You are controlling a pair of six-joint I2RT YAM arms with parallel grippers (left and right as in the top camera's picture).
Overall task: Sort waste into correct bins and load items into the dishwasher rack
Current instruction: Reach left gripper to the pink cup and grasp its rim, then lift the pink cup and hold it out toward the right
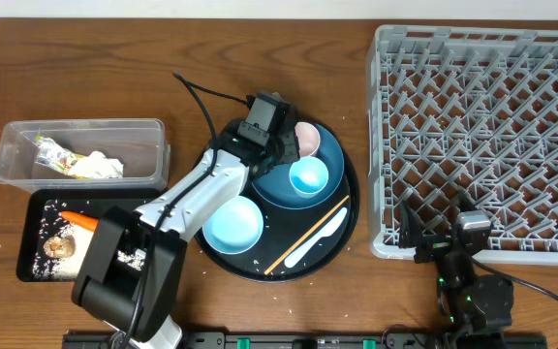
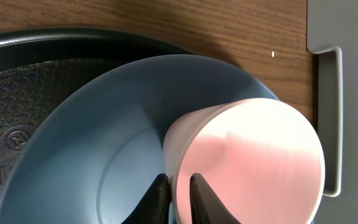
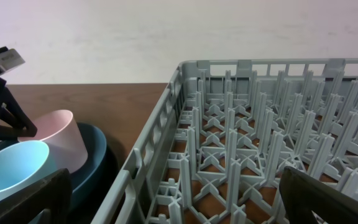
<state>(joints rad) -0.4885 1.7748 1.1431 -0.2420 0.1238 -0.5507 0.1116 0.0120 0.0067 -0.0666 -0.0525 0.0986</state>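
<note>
The wood-grain bench (image 1: 114,58) carries a round black tray (image 1: 260,264) at its centre, the tray's floor finely pebbled. At the tray's 1 o'clock lies the smooth dark-blue plate (image 1: 335,147). Toward the plate's 12 o'clock stands the pale pink cup (image 1: 307,139), a matte tapered cylinder, upright, with the light blue cup (image 1: 309,176) just beside it at 6 o'clock. The left hand (image 2: 179,196) is clenched on the pale pink cup, its two dark fingertips pinching the thin wall, one outside and one inside the mouth. A glossy light-blue bowl (image 1: 232,223) sits at the tray's 8 o'clock. At 5 o'clock the white spoon (image 1: 320,238) and the thin wooden chopstick (image 1: 291,250) lie slanted side by side. The dishwasher rack (image 1: 482,126), a square grey plastic crate of diamond lattice with upright pegs, fills the bench's 2 o'clock. The right hand (image 3: 178,200) sits at the rack's 7 o'clock corner with its fingers spread wide, grasping nothing. At the bench's 9 o'clock a clear plastic tub (image 1: 80,124) holds a crinkled green-yellow wrapper (image 1: 51,153) and crumpled white paper (image 1: 100,167). At the tub's 6 o'clock a flat black tray (image 1: 25,237) carries an orange carrot (image 1: 80,221), a brown lump (image 1: 59,247) and scattered white grains (image 1: 42,264).
</note>
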